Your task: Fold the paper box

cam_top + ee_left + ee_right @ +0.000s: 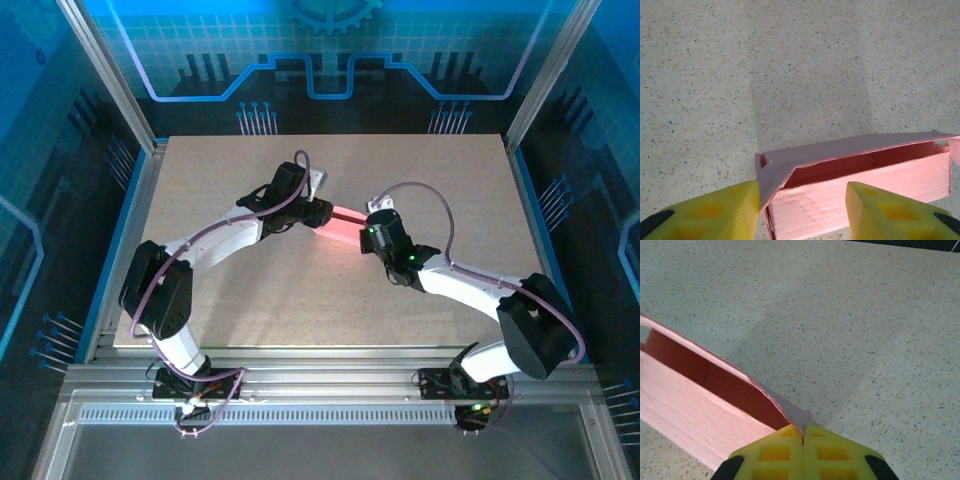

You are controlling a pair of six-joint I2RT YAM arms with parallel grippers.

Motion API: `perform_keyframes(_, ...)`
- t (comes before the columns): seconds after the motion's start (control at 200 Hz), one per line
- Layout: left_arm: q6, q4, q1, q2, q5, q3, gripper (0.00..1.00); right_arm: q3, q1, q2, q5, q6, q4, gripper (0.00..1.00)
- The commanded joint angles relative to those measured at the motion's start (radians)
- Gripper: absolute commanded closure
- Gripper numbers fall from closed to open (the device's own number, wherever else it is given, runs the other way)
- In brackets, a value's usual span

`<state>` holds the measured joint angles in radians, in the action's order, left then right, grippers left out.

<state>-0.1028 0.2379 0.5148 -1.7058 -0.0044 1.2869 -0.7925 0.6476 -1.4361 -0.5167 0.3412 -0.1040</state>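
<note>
Overall: two white-and-black arms reach in from the near edge and meet over one pink paper box (343, 228) on a speckled beige counter (250, 320).
Paper box: it lies about mid-counter, a little toward the far side, between the two arm tips. It is long and shallow and sits at a slant in the top view, its right end nearer the bases.
Box shape: the walls stand up and the inside shows a darker red (the top is not closed). A lid flap (840, 150) leans over the opening, leaving a gap above the near wall.
Left arm (215, 240): it curves in from the left, with its tip at the box's left end.
Left jaws: open. Two yellow fingers (715, 212) stand well apart, and the box's pale near wall (855, 200) shows between them. The bent corner of the lid flap sits at the inner edge of the finger on the left of that view (touching or just in front, I cannot tell).
Right arm (460, 280): it comes in from the right, with its tip at the box's right end.
Right jaws: closed, pinching the thin corner of the lid flap. The yellow fingers (775, 452) meet, and the pink edge runs down into the seam between them.
Surround: an aluminium frame (330, 375) and blue patterned panels (330, 50).
</note>
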Motion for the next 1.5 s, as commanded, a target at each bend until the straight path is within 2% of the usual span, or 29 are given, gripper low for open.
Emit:
perform_keyframes(0.0, -0.012, 0.038, -0.006, 0.012, 0.004, 0.05, 0.5, -0.034, -0.001, -0.026, 0.001, 0.04, 0.052, 0.98)
perform_keyframes(0.215, -0.025, 0.049, -0.031, 0.023, 0.007, 0.061, 0.44, -0.056, -0.022, -0.033, 0.018, 0.016, 0.063, 0.98)
perform_keyframes(0.42, -0.053, -0.009, -0.072, 0.08, 0.015, -0.024, 0.18, -0.065, -0.041, -0.047, 0.045, -0.003, 0.053, 0.98)
perform_keyframes(0.525, -0.073, -0.065, -0.109, 0.102, 0.081, -0.1, 0.15, -0.073, -0.048, -0.052, 0.062, -0.02, 0.05, 0.98)
perform_keyframes(0.67, -0.105, -0.193, -0.148, 0.11, 0.206, -0.214, 0.16, -0.082, -0.057, -0.058, 0.097, -0.061, 0.036, 0.98)
perform_keyframes(0.851, -0.099, -0.267, -0.15, 0.102, 0.242, -0.321, 0.28, -0.128, -0.081, -0.079, 0.16, -0.112, 0.058, 0.98)
perform_keyframes(1.051, -0.148, -0.524, -0.15, 0.185, 0.318, -0.548, 0.29, -0.16, -0.097, -0.096, 0.198, -0.149, 0.078, 0.97)
perform_keyframes(1.311, -0.145, -0.52, -0.15, 0.149, 0.324, -0.585, 0.29, -0.192, -0.1, -0.125, 0.219, -0.156, 0.098, 0.97)
perform_keyframes(1.421, -0.13, -0.491, -0.15, 0.08, 0.331, -0.541, 0.33, -0.195, -0.1, -0.131, 0.225, -0.159, 0.096, 0.97)
perform_keyframes(1.496, -0.132, -0.495, -0.15, 0.042, 0.346, -0.525, 0.4, -0.2, -0.101, -0.136, 0.237, -0.166, 0.1, 0.97)
